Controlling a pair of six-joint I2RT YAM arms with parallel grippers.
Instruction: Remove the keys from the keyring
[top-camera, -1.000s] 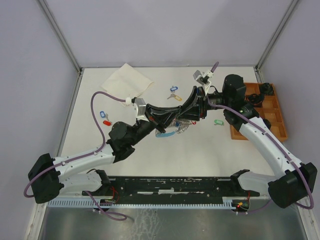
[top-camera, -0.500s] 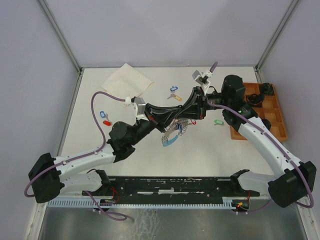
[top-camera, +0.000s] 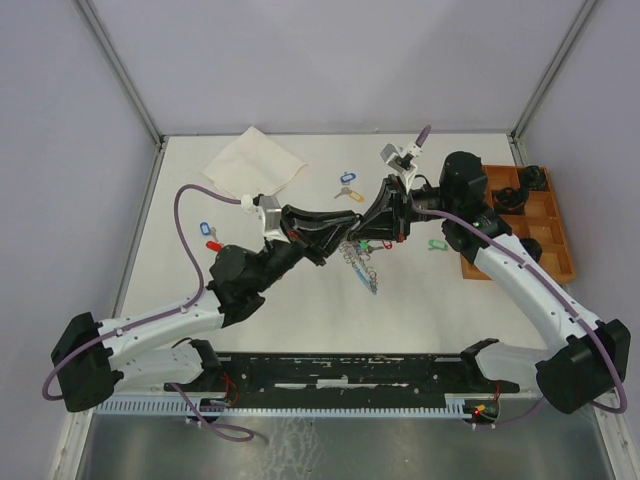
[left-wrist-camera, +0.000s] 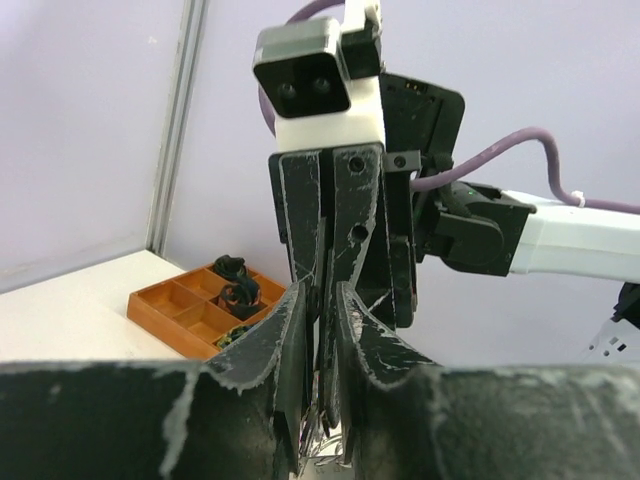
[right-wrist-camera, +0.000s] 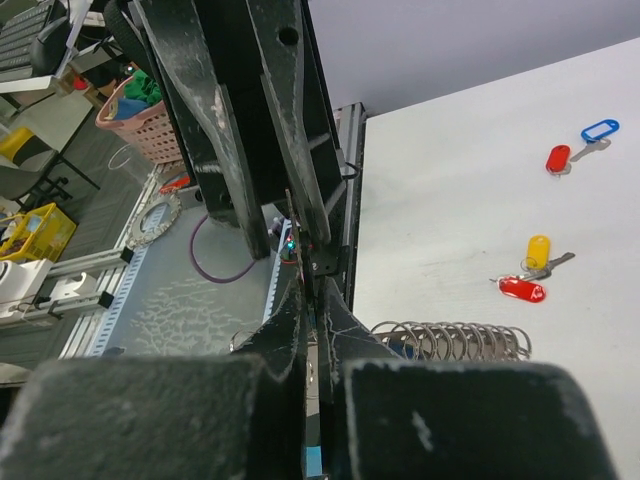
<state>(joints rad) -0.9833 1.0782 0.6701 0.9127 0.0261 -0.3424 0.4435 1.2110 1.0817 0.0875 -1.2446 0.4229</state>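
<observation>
Two grippers met nose to nose above the middle of the table (top-camera: 420, 300). The keyring (top-camera: 366, 268) hung between and below them as a slack run of silvery chain, its lower end trailing toward 5 o'clock and hanging well above the tabletop. The right gripper (right-wrist-camera: 310, 300) had its fingers pressed together, pinched on a thin part of the keyring, with a sliver of light blue showing in the seam. The left gripper (left-wrist-camera: 322, 295) had its fingers a narrow slit apart; whether they touched the chain could not be told. Several tagged keys (top-camera: 347, 177) lay loose on the table: a pair at 12 o'clock from the keyring, a pair at 9 o'clock, and a green-tagged one at 3 o'clock. Whether any key remained on the loop could not be made out. A cloth (top-camera: 255, 165) lay at 11 o'clock and a tray (top-camera: 560, 262) at 3 o'clock by the table edge. The keyring is judged light, limp and slippery: the chain will sag, swing and bunch, giving nothing stiff to push against. The curved blue band is judged the firmer part and the better hold. The other gripper should take a key by its flat head or tag, not by the chain.
</observation>
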